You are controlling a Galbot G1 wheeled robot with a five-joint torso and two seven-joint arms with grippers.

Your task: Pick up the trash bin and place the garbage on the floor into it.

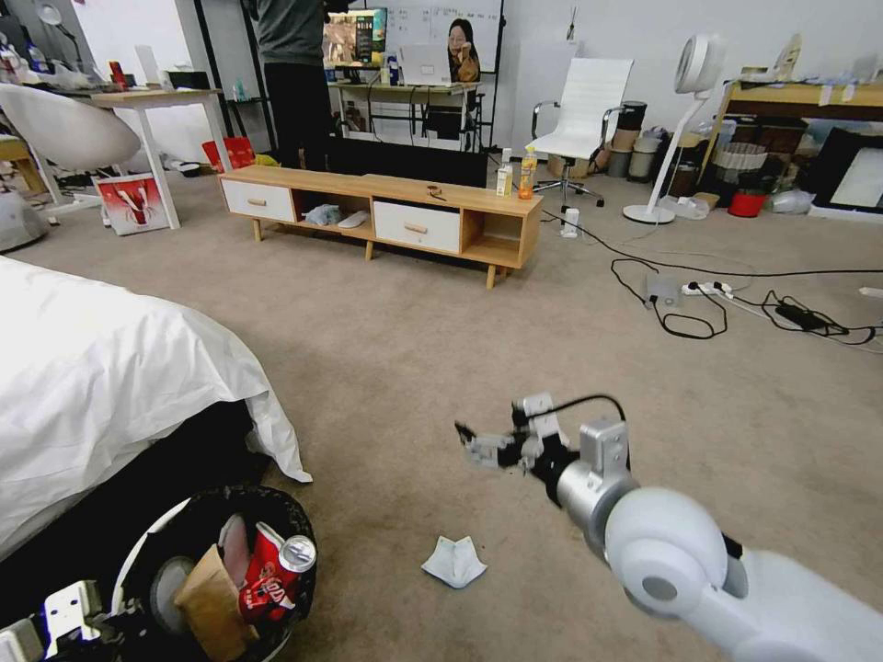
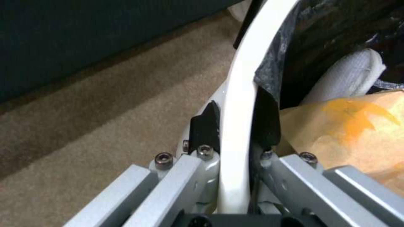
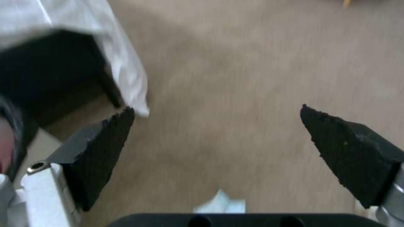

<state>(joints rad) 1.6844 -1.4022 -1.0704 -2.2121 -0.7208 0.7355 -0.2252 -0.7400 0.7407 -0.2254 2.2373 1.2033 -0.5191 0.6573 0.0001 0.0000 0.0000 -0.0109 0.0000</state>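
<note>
The trash bin (image 1: 294, 519), white with a black bag over its rim, hangs at the lower left beside the bed. My left gripper (image 1: 92, 621) is shut on its white rim (image 2: 240, 104). Inside lie garbage pieces: a brown cardboard piece (image 1: 210, 602), a red packet (image 1: 260, 575), a crushed can (image 1: 296, 553) and a white tissue (image 2: 349, 78). Another white tissue (image 1: 453, 561) lies crumpled on the carpet floor (image 1: 414, 349). My right gripper (image 1: 471, 439) hovers open above and a little beyond it, with nothing between its fingers. In the right wrist view the tissue (image 3: 221, 205) sits just behind the open gripper (image 3: 216, 126).
A bed with a white sheet (image 1: 110, 386) fills the left, its corner hanging near the bin. A low wooden cabinet (image 1: 386, 216) stands farther ahead. Cables and a power strip (image 1: 708, 292) lie on the carpet to the right. Open carpet surrounds the tissue.
</note>
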